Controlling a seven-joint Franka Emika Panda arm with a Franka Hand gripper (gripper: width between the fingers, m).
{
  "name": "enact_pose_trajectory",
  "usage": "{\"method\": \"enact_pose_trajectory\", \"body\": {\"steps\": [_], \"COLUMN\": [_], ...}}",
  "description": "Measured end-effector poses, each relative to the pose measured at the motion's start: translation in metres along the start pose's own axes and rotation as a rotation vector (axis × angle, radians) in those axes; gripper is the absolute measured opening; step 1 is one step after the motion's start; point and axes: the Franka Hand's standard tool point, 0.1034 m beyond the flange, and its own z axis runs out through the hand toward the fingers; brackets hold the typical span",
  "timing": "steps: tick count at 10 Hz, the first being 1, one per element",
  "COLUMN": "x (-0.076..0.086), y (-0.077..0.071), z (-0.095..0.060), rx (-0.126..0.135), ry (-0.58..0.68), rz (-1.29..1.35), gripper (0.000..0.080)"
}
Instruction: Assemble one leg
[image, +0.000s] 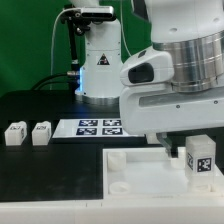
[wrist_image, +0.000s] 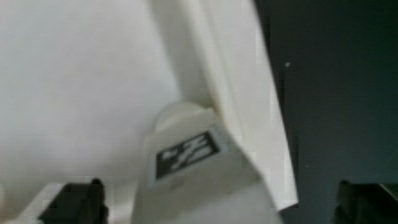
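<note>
Bench (image: 40, 170), black, carries the large white panel (image: 130, 185) at its near side, with the marker board (image: 100, 126) behind it. Two more legs (image: 41, 132) sit close together, toward the exterior view's left. The leg (image: 198, 160) stands upright at the panel's end on the exterior view's right; whether it sits in a socket I cannot tell. My hand (wrist_image: 222, 203) hangs released, fingertips (wrist_image: 80, 200) spread wide and gripping nothing, the leg just ahead of them. The risk, as I judge it: closing off-centre could tip the leg or nip the panel's edge.
</note>
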Motion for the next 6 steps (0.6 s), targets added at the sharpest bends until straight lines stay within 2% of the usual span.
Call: {"method": "enact_pose_trajectory", "body": {"steps": [1, 2, 3, 4, 5, 6], "x": [0.0032, 0.0013, 0.0015, 0.0015, 0.0009, 0.0012], "y": [0.0007, -0.0011, -0.0006, -0.0013, -0.003, 0.0025], "z": [0.0005, 0.002, 0.0019, 0.0023, 0.0027, 0.0035], "rx": [0.003, 0.01, 0.01, 0.014, 0.024, 0.019], "ry": [0.033, 0.026, 0.027, 0.026, 0.023, 0.022], "rz": [-0.078, 0.016, -0.004, 0.032, 0.156, 0.214], "gripper": [0.0648, 0.0648, 0.0554, 0.0554, 0.036, 0.0301]}}
